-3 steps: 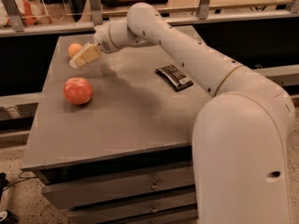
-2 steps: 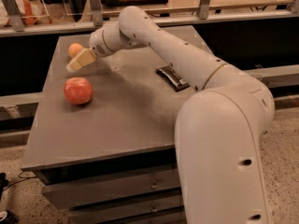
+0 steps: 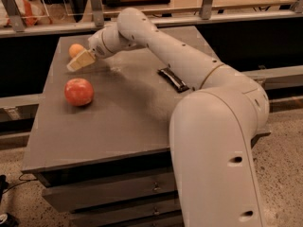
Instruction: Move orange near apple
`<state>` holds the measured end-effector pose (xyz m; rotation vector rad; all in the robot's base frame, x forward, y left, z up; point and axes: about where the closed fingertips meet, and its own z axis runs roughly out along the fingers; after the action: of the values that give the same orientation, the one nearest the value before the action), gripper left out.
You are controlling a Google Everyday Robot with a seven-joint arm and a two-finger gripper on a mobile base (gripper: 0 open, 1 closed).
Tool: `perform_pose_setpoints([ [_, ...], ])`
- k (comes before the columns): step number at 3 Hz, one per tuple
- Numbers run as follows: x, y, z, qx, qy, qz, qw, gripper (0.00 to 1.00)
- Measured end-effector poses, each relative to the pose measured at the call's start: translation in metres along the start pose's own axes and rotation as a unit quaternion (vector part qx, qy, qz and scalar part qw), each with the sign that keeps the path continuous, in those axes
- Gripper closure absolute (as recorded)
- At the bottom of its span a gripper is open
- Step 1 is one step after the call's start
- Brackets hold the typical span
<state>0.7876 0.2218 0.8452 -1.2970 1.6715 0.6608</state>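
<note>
The small matte orange (image 3: 75, 50) sits near the far left corner of the grey table (image 3: 118, 117). The larger shiny red apple (image 3: 79, 91) rests on the table's left side, in front of the orange. My gripper (image 3: 76, 62), with pale yellow fingers, hovers just in front and to the right of the orange, between it and the apple. It points left and down. The orange is partly hidden behind the gripper.
A dark flat wrapped bar (image 3: 173, 80) lies on the table right of centre, under my arm. My white arm (image 3: 189, 79) reaches across the table from the right. A rail and glass barrier run behind the table.
My arm has shifted slightly; the gripper stays by the orange. The orange and apple have not moved.
</note>
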Motion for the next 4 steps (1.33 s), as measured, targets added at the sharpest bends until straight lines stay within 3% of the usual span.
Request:
perform_pose_setpoints([
  [3,0.000,0.001,0.001,-0.010,0.000,0.000,0.9999,0.88],
  [4,-0.006,0.000,-0.018,-0.013,-0.010,0.004,0.9999,1.00],
])
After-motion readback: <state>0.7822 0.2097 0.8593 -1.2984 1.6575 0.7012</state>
